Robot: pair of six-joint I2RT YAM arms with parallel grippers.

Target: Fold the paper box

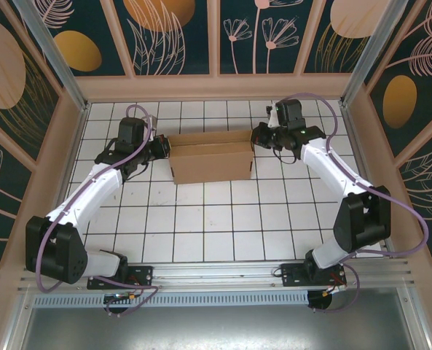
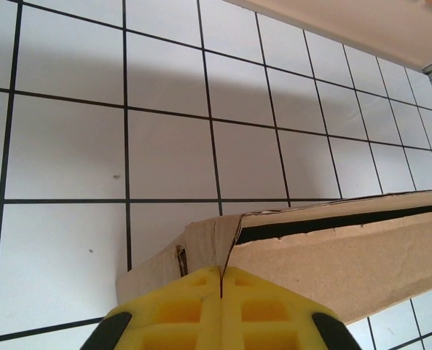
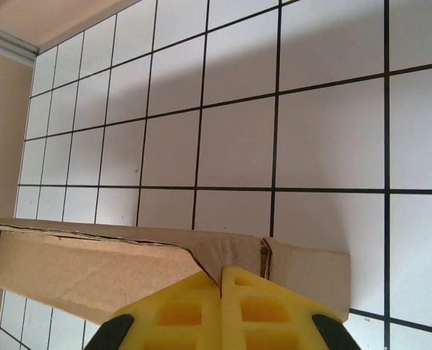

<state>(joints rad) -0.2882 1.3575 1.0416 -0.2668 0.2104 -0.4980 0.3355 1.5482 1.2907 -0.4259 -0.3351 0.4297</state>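
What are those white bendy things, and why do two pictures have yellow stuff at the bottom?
The white bendy things are two robot arms, seen from a camera above. Each ends in a pinching tool: the left tool and the right tool. Between them, on the white tiled table, sits a brown paper box they are folding. The other two pictures come from small cameras on the wrists. The yellow stuff is each tool's fingers, pressed shut, right at an end of the box. I can't tell whether they pinch the cardboard or just push it.

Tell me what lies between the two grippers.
The paper box spans the stretch between the shut left gripper and shut right gripper, seen from the top view.
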